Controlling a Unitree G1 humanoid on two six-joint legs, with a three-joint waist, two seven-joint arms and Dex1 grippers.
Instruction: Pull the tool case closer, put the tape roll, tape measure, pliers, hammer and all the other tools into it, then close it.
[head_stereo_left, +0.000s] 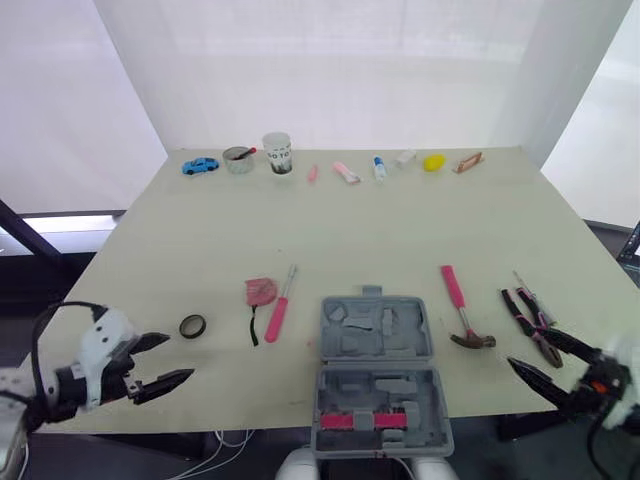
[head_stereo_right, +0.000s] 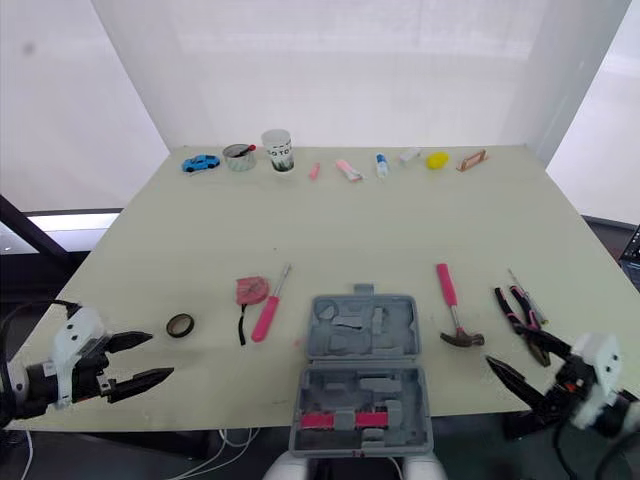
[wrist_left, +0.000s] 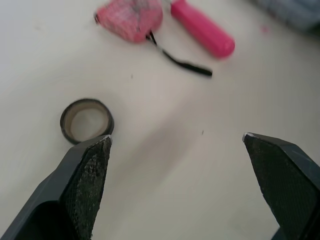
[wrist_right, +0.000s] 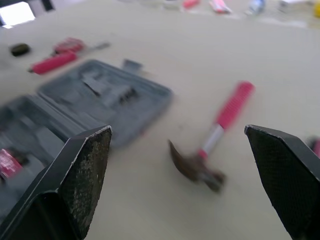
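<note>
The open tool case (head_stereo_left: 375, 375) lies at the middle of the near edge of the surface (head_stereo_left: 400, 230); something pink sits in its near half, too small to name. The right pincer (head_stereo_left: 528, 348), released and wide, hangs at the near right corner, one finger crossing the pliers (head_stereo_left: 530, 315). The hammer (head_stereo_left: 460, 305) lies between the pliers and the case. The left pincer (head_stereo_left: 180, 357), also spread, hovers off the near left edge, near the tape roll (head_stereo_left: 192, 326). The tape measure (head_stereo_left: 261, 291) and a pink-handled screwdriver (head_stereo_left: 278, 315) lie left of the case. A toy car (head_stereo_left: 200, 166), a cup (head_stereo_left: 277, 153) and small unclear bits line the far edge.
</note>
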